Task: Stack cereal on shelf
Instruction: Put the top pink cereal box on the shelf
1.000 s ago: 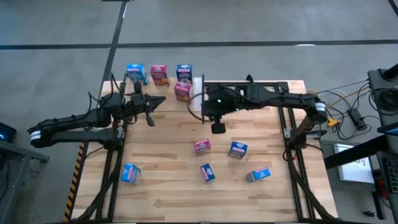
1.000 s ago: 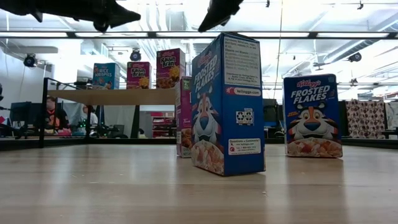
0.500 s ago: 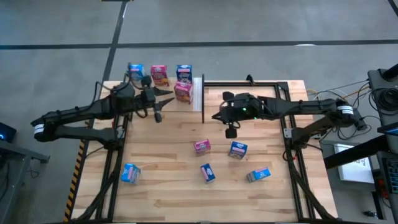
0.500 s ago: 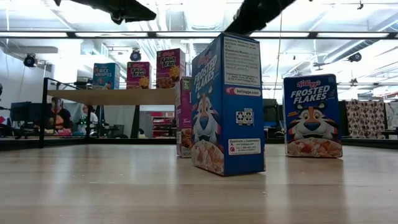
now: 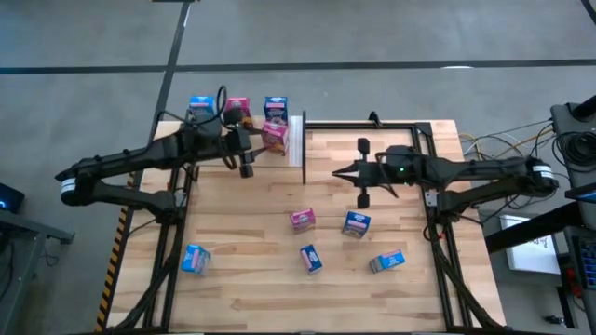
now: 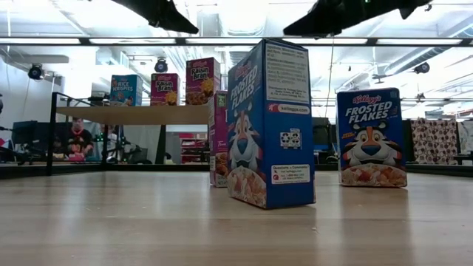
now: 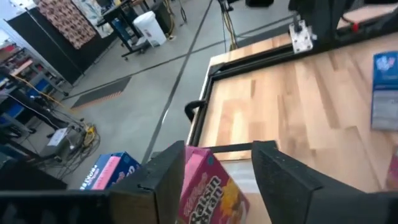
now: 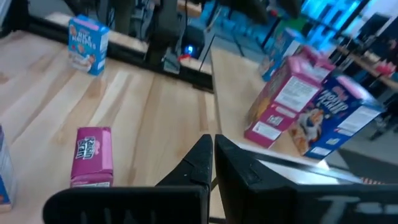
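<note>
The shelf [image 6: 133, 114] stands at the table's far left, with a white strip [image 5: 296, 141] along its right edge. On it stand four cereal boxes: blue [image 5: 200, 107], pink [image 5: 237, 110], blue [image 5: 275, 107] and a nearer pink one [image 5: 273, 137]. My left gripper [image 5: 253, 140] is open, a little left of and above the nearer pink box. In the left wrist view that box's top [image 7: 202, 186] shows between the fingers of my left gripper [image 7: 221, 149]. My right gripper [image 5: 340, 174] [image 8: 212, 142] hangs shut over the table's middle, right of the strip, holding nothing.
Several more boxes are on the tabletop: pink [image 5: 302, 219], blue [image 5: 357, 223], blue [image 5: 310, 259], blue [image 5: 387, 261] and blue [image 5: 195, 259]. A black frame [image 5: 382, 125] runs along the far right edge. Two blue boxes [image 6: 272, 125] [image 6: 372, 137] stand close to the low camera.
My left gripper has moved toward the table's far right, closing in on the shelf's boxes, and has opened. My right gripper, still shut, has drawn back from the white strip toward the table's right edge and come down.
</note>
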Robot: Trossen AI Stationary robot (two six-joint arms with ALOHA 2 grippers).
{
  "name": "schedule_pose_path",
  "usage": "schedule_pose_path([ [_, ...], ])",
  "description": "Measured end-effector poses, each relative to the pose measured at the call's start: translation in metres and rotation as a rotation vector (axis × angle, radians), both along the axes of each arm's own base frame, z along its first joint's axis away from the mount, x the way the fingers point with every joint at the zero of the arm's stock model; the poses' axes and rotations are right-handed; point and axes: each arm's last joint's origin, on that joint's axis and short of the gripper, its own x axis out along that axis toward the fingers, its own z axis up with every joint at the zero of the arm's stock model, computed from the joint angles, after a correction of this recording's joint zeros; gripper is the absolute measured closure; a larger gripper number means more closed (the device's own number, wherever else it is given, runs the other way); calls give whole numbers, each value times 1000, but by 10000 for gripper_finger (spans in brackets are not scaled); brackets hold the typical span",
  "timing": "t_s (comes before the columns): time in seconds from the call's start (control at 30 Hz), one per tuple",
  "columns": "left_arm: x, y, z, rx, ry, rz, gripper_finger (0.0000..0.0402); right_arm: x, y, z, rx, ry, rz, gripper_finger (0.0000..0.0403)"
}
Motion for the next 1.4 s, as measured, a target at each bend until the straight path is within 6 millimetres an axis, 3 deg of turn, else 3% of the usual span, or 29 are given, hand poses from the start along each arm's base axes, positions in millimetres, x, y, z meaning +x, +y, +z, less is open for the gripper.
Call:
schedule_pose_path([
  [0.17,-3,12,0,7,-6,47,212,-10,1,4,-12,-49,17,394],
  [0.33,-4,21,1,-4,-25,35,185,-15,6,2,-32,-53,165,394],
  [0.57,11,31,-13,40,47,-2,155,-16,8,-3,-26,-57,210,394],
  [0.87,23,51,-19,49,140,11,152,-16,8,-2,-30,-59,211,394],
  [1.1,21,64,-9,-56,127,-89,152,-16,8,-2,-45,-59,214,394],
  [1.4,27,82,-19,-154,154,-132,152,-16,8,-2,-47,-59,214,394],
])
